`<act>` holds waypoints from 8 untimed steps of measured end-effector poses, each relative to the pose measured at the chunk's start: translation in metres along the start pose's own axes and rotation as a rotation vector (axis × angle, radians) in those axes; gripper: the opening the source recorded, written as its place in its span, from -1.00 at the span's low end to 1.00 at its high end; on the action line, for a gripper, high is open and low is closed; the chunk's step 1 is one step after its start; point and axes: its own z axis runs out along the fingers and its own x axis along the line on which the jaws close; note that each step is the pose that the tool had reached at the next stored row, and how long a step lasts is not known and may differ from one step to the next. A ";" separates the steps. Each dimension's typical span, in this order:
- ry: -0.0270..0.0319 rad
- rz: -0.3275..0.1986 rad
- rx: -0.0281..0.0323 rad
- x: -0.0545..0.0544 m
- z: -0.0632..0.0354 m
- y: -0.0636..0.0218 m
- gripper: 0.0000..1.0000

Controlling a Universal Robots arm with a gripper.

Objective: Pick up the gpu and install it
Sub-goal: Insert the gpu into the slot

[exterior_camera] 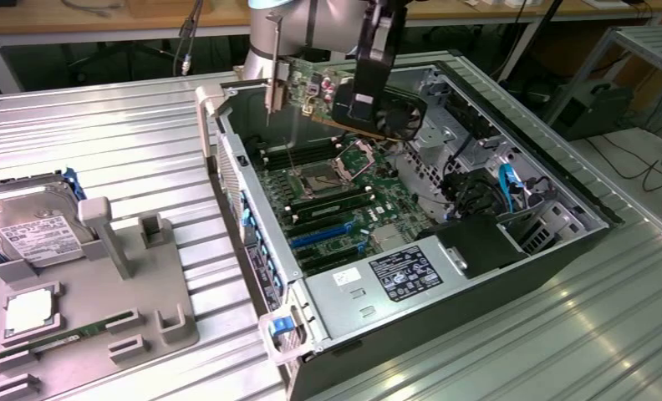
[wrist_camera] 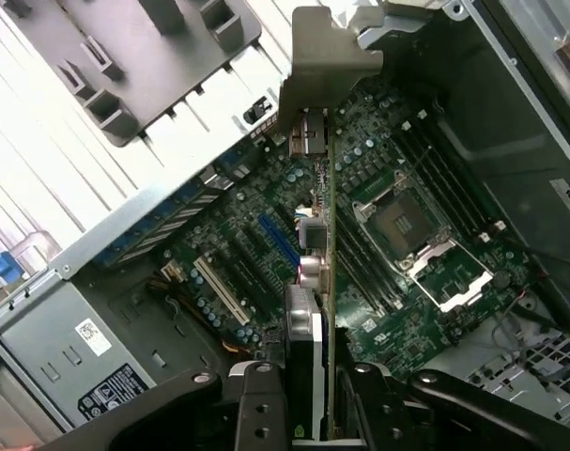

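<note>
Because the counter carries everything, we start with it: a broad surface of ribbed, dull-silver metal, with a grey moulded tray at the exterior view's left holding a hard drive. On it lies the computer case, a boxy steel shell with its side off. Inside is the motherboard, a flat green board crowded with sockets, black memory slots and long blue expansion slots. Above that board, clear of it, hangs the gpu, a flat rectangular card with a green circuit face, a black shroud and a thin silver bracket bent at its end. From the wrist we see the card edge-on, standing upright over the board. The fingers are closed partway, one on each face of the card, pinching it between them. We judge the pick-up done and the install in hand, with the card not yet seated. As we read it, seating calls for the card's lower edge to line up along a slot and the bracket to meet the case's rear wall, then a straight, even press without tilt.
</note>
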 end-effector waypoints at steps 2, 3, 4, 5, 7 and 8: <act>-0.0004 -0.039 -0.0001 0.000 0.0001 0.0000 -0.44; -0.0007 -0.060 -0.0002 0.000 0.0001 0.0000 -0.44; -0.0008 -0.079 -0.0002 0.000 0.0001 0.0000 -0.44; -0.0010 -0.096 -0.0003 0.000 0.0001 0.0000 -0.44; -0.0013 -0.133 -0.0004 0.000 0.0002 0.0000 -0.44; -0.0015 -0.151 -0.0004 0.000 0.0002 0.0000 -0.44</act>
